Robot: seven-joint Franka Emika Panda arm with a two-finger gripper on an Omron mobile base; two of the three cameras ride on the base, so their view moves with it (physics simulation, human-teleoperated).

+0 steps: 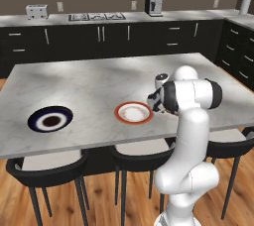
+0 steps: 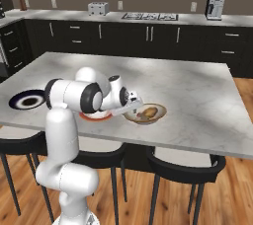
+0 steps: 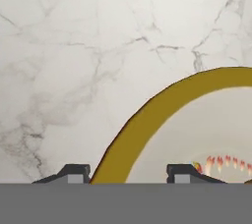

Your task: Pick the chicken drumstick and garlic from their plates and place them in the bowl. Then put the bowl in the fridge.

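Fingertips [image 3: 75, 173] sit one on each side of the bowl [image 3: 147, 115] rim in the hand view: one outside over the marble island counter [image 3: 74, 46], the other inside over the pale bowl interior. Judged purpose: a rim pinch, so you can lift the bowl for the fridge step. Jaws straddle the rim w/ a visible gap; cannot tell whether they have clamped yet.

Right base view: gripper [image 2: 132, 104] is low at the near-left edge of the bowl, approx. mid-counter, just beside the red-rimmed plate [image 1: 133, 113]. Chicken drumstick [image 2: 148, 114] lies inside the bowl, golden-brown, lumpy. Garlic is not discernible. Both plates look bare; navy plate [image 1: 50, 119] is well apart, to the left. Bowl is shallow, beige, w/ a thin brown rim.
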